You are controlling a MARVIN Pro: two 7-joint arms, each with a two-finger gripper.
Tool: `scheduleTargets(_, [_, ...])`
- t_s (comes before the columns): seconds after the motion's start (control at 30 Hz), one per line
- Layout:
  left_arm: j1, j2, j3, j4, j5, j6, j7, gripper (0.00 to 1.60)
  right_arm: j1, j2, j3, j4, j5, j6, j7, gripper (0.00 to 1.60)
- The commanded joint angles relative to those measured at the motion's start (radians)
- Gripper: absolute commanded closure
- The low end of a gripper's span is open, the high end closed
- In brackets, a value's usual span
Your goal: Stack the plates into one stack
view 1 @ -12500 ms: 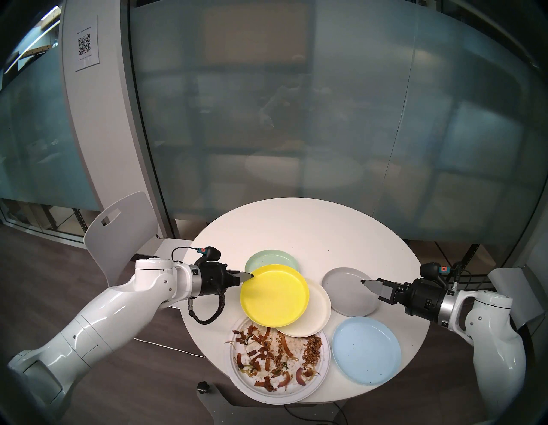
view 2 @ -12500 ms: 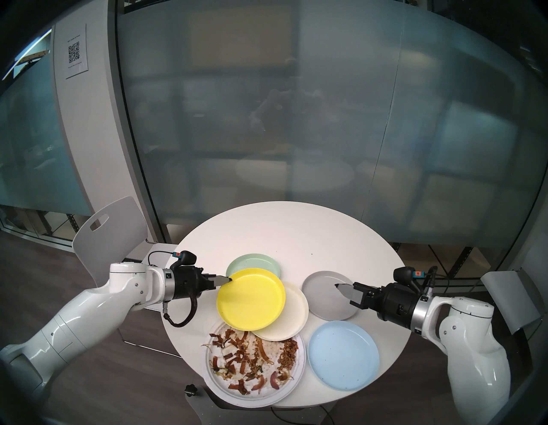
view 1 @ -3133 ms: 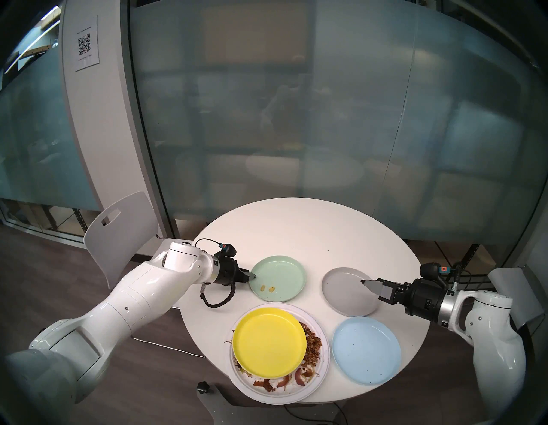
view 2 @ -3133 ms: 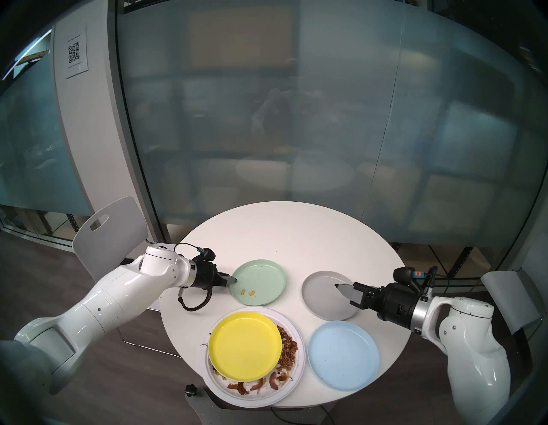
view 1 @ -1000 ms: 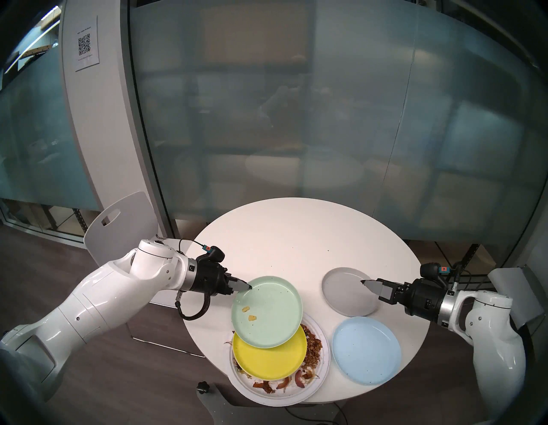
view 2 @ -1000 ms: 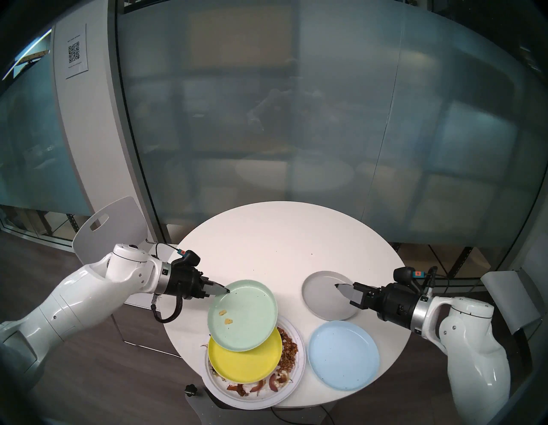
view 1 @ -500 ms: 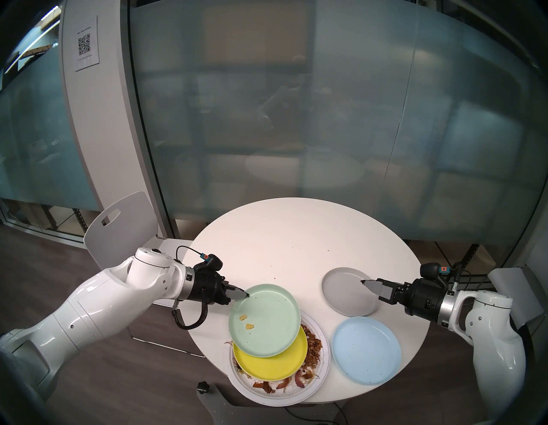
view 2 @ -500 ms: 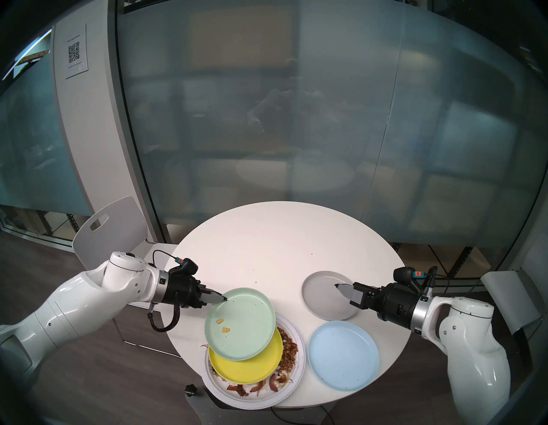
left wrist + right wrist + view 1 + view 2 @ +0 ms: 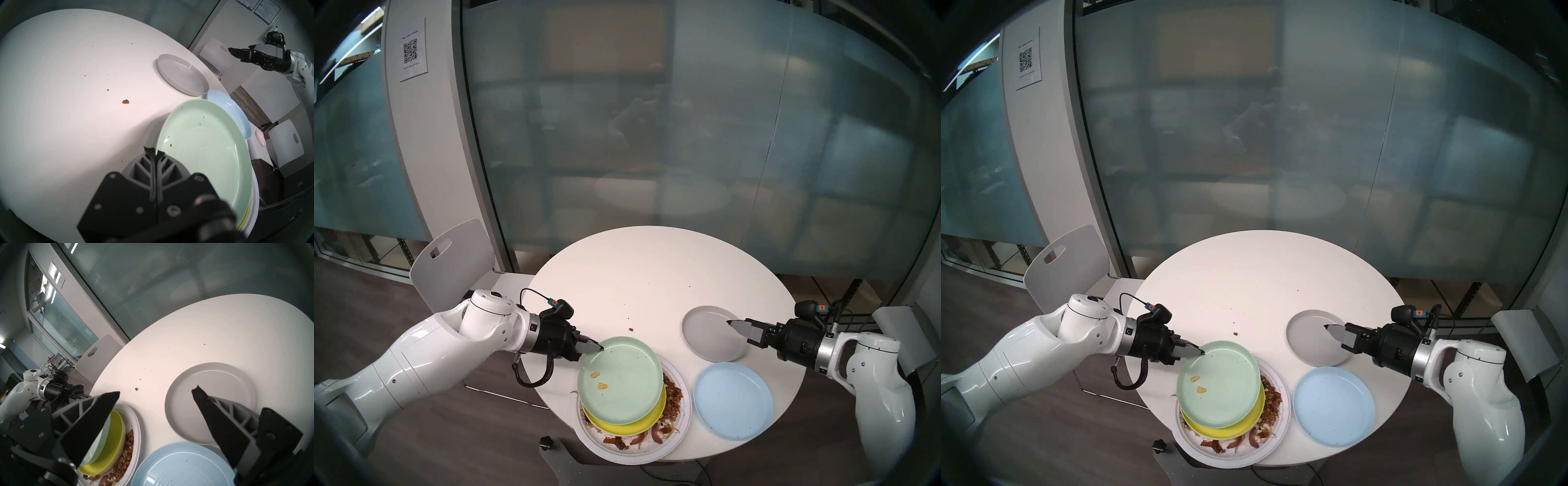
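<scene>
On table (image 9: pixel 653 271): five plates visible; left end effector (image 9: pixel 600 348) pinching mint plate (image 9: pixel 621 380); right end effector (image 9: pixel 155 393) spread.

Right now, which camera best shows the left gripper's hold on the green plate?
Left wrist: the left gripper is shut on the green plate rim, seen close. Both head views show the pinch small, from above. Right wrist: fingers hide the contact; only a sliver of the plate shows.

Left hand (image 9: pixel 600 347) pinched tight, angled down; right hand (image 9: pixel 728 322) spread wide, held aloft
</scene>
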Motion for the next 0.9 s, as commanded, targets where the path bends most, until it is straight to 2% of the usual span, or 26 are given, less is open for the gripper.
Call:
scheduleTargets(0.0, [0.002, -0.002, -0.002, -0.031, 0.010, -0.012, 0.011, 1.60, 0.001, 0.002, 0.000, -0.015, 0.000, 0.000, 0.000, 0.00])
scheduleTargets(0.13, [0.008, -0.002, -0.005, -0.036, 0.015, -0.019, 0.023, 1.60, 0.001, 0.002, 0.000, -0.015, 0.000, 0.000, 0.000, 0.00])
scheduleTargets(0.27, [0.004, -0.006, -0.008, -0.037, 0.017, -0.020, 0.031, 1.05, 0.002, 0.002, 0.000, -0.015, 0.000, 0.000, 0.000, 0.00])
scheduleTargets(0.33, [0.005, -0.006, -0.010, -0.040, 0.020, -0.029, 0.037, 0.70, 0.002, 0.002, 0.000, -0.015, 0.000, 0.000, 0.000, 0.00])
scheduleTargets(0.37, [0.005, -0.004, -0.010, -0.043, 0.023, -0.034, 0.038, 0.46, 0.002, 0.002, 0.000, -0.015, 0.000, 0.000, 0.000, 0.00])
scheduleTargets(0.43, [0.006, 0.000, -0.013, -0.048, 0.019, -0.034, 0.039, 0.46, 0.002, 0.002, 0.000, -0.014, 0.000, 0.000, 0.000, 0.00])
scheduleTargets(0.57, [0.015, 0.017, -0.024, -0.072, 0.011, -0.047, 0.041, 0.34, 0.002, 0.002, 0.000, -0.014, 0.000, 0.000, 0.001, 0.00])
scheduleTargets(0.6, [0.021, 0.022, -0.035, -0.080, 0.001, -0.053, 0.045, 0.24, 0.002, 0.002, 0.000, -0.014, 0.000, 0.000, 0.001, 0.00])
scheduleTargets(0.77, [0.031, 0.038, -0.080, -0.105, -0.043, -0.066, 0.048, 0.26, 0.002, 0.002, 0.000, -0.014, 0.000, 0.000, 0.001, 0.00])
scheduleTargets(0.83, [0.027, 0.053, -0.099, -0.122, -0.051, -0.071, 0.045, 0.20, 0.002, 0.002, 0.000, -0.014, 0.000, 0.000, 0.001, 0.00])
scheduleTargets(0.87, [0.031, 0.060, -0.101, -0.128, -0.042, -0.077, 0.051, 0.26, 0.002, 0.002, 0.000, -0.014, 0.000, 0.000, 0.001, 0.00])
